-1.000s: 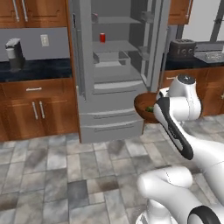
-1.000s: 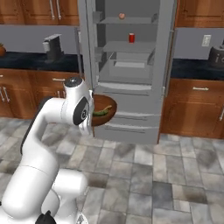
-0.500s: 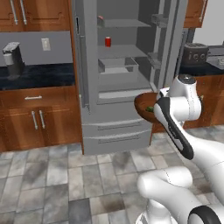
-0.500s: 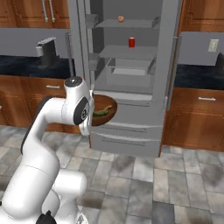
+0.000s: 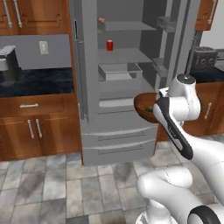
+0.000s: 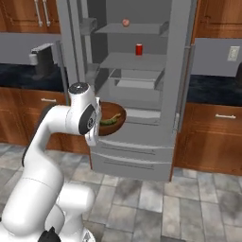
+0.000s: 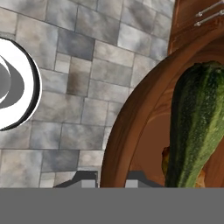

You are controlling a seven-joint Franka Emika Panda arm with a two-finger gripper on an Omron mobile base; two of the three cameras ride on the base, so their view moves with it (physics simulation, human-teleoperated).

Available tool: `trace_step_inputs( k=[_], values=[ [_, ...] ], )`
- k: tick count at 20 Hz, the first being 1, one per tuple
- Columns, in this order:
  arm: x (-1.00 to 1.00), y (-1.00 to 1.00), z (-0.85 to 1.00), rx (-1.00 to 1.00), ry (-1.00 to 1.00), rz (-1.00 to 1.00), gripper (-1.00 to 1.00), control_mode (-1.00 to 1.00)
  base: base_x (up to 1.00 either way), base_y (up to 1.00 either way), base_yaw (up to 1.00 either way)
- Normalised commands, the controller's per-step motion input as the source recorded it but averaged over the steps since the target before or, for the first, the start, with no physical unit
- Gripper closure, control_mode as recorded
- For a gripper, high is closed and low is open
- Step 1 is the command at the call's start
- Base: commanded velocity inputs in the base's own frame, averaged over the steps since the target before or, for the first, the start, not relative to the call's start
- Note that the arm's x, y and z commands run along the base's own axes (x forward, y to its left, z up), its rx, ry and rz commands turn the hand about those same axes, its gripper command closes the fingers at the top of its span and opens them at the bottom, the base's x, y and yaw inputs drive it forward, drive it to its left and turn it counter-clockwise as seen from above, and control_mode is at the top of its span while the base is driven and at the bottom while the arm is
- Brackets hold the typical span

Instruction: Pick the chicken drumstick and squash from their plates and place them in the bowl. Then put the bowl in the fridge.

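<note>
The room is a kitchen with a grey stone-tile floor (image 5: 52, 183), and wooden cabinets (image 5: 35, 127) under a dark surface (image 5: 39, 81) on both sides of the open fridge (image 5: 118, 87). In the left base view, going from left to right: a dark coffee machine (image 5: 8, 65) stands on the surface, then comes the fridge with its grey shelves, a small red can (image 5: 110, 45) on one shelf and a small pinkish item (image 5: 101, 20) on the shelf above, then a toaster (image 5: 203, 59) on the surface at the far right.

The bowl (image 5: 146, 107) is held up in front of the fridge, level with its lowest open shelf and above the two drawers (image 5: 120, 142), its rim roughly level. The jaws are closed on the bowl's near rim; in the hand view the rim (image 7: 131, 118) passes between the two finger tips (image 7: 83, 179).

The squash (image 7: 197, 127) lies inside the bowl. In the hand view its long axis runs from bottom to top, one rounded end near the far rim. In the right base view the squash shows as a green strip lying across the bowl, running left-right. A bit of the orange-brown drumstick (image 7: 165, 159) peeks out beside the squash, mostly hidden, so its direction cannot be told
</note>
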Motion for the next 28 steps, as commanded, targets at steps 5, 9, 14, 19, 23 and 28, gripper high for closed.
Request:
trace_step_inputs(
  k=[5, 9, 14, 19, 23, 28],
  values=[
    [0.0, 0.0, 0.0, 0.0, 0.0, 0.0, 1.0, 1.0, 0.51, -0.25, 0.01],
    [0.0, 0.0, 0.0, 0.0, 0.0, 0.0, 1.0, 1.0, 0.54, -0.02, 0.09],
    [0.0, 0.0, 0.0, 0.0, 0.0, 0.0, 1.0, 1.0, 0.55, -0.22, 0.03],
    [0.0, 0.0, 0.0, 0.0, 0.0, 0.0, 1.0, 1.0, 0.49, -0.29, 0.0],
    [0.0, 0.0, 0.0, 0.0, 0.0, 0.0, 1.0, 1.0, 0.52, -0.18, 0.0],
    [0.0, 0.0, 0.0, 0.0, 0.0, 0.0, 1.0, 1.0, 0.51, -0.24, 0.0]
  ],
)
